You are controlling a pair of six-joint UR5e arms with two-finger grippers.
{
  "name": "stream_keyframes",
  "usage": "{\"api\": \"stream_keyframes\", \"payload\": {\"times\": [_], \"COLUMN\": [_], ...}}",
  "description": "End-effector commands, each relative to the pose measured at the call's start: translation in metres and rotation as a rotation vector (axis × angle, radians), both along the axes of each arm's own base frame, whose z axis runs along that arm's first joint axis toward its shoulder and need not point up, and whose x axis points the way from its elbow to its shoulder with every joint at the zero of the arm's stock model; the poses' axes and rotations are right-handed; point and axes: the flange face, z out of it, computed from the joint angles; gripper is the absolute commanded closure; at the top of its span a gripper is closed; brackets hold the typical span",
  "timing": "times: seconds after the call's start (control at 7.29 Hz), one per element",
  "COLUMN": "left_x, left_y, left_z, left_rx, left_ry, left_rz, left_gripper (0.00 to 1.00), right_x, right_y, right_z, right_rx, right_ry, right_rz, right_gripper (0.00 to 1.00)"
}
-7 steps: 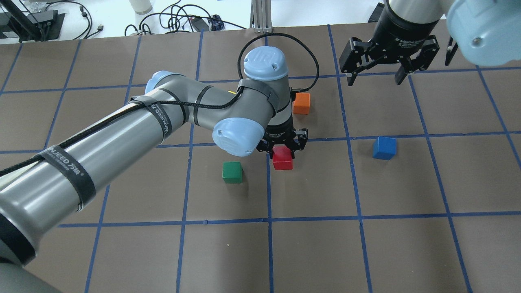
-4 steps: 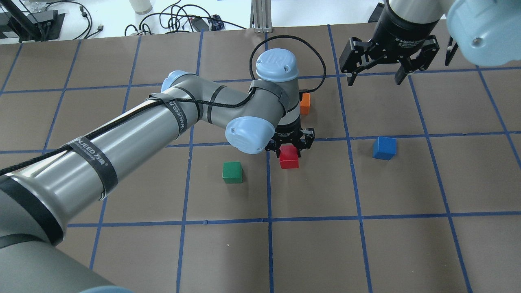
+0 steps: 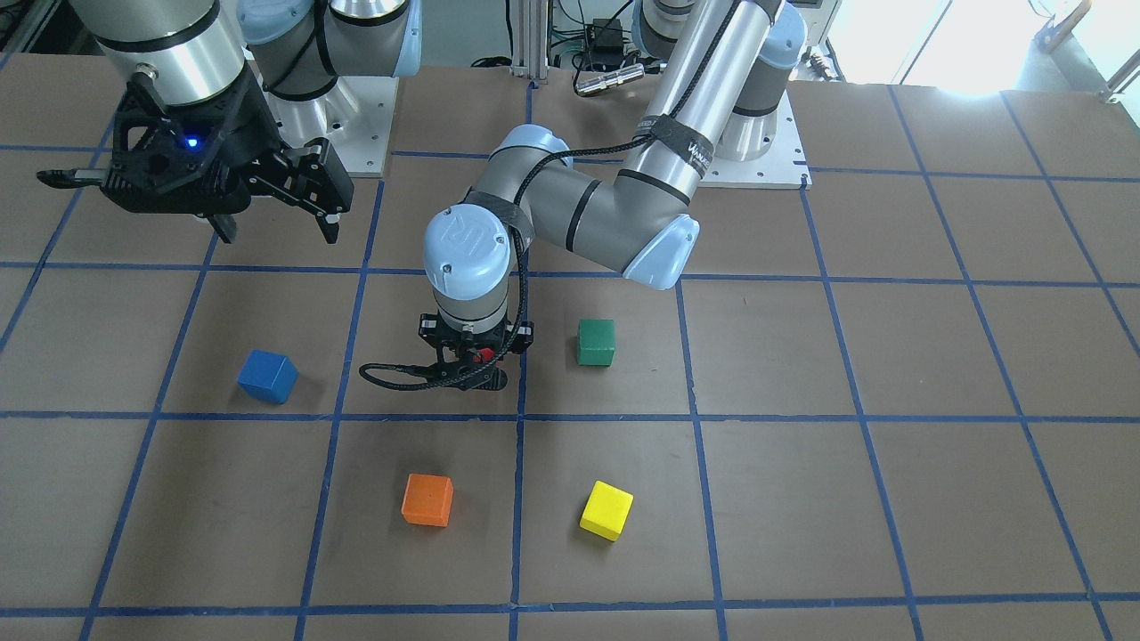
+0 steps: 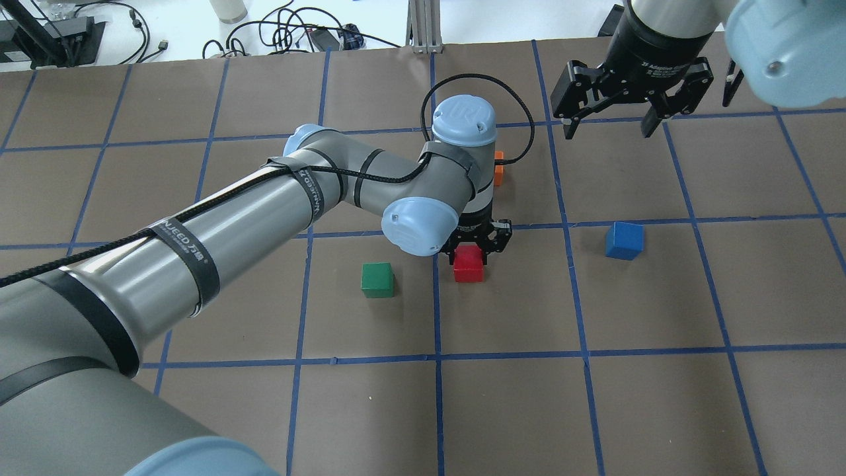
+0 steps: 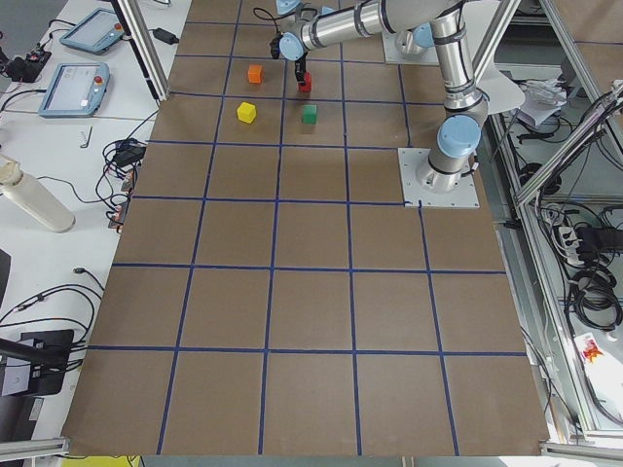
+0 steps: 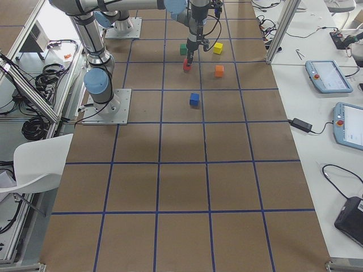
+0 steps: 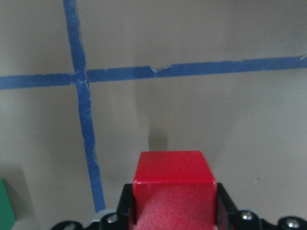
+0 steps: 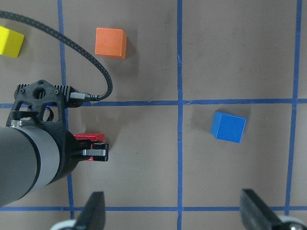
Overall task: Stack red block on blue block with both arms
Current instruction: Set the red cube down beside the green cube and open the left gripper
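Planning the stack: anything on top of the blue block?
Nothing. The blue block shows a bare top face in overhead and right wrist views; its underside is hidden.

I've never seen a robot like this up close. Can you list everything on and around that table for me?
table: one, brown with a blue tape grid, under everything
red block: one, red, near the middle, gripped from above
green block: one, green, beside the red block, not touching it
blue block: one, blue, alone on the robot's right side
orange block: one, orange, on the far side from the robot
yellow block: one, yellow, beside the orange block, not touching it
chair: one, white, off the table's edge on the robot's side
left claw: one, black, shut on the red block
right claw: one, black, open, raised, holding nothing
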Motion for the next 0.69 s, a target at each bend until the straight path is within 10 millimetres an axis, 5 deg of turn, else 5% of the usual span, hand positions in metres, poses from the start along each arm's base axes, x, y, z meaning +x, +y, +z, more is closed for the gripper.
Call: {"api": "stream_keyframes", "payload": {"times": [0.0,0.27,0.55], "left_x": [0.000,0.012,0.068], "left_y": [0.001,-0.002,-0.023], "left_z": [0.005,0.030,0.069], "left_rx": [0.000,-0.026,-0.013], "left_ry": [-0.003,0.010,0.016], "left_rz": [-0.009,-0.003,0.017], "left_gripper": [0.00,0.00,0.00], "right_x": [0.000,0.000,0.000], "right_y": [0.000,0.000,0.001], "right_z": [0.000,0.000,-0.002], "right_rx": [0.000,0.000,0.006], "right_ry": [0.000,0.000,-0.001], "right_rz": [0.001,0.001,-0.001], "right_gripper": [0.00,0.00,0.00]}}
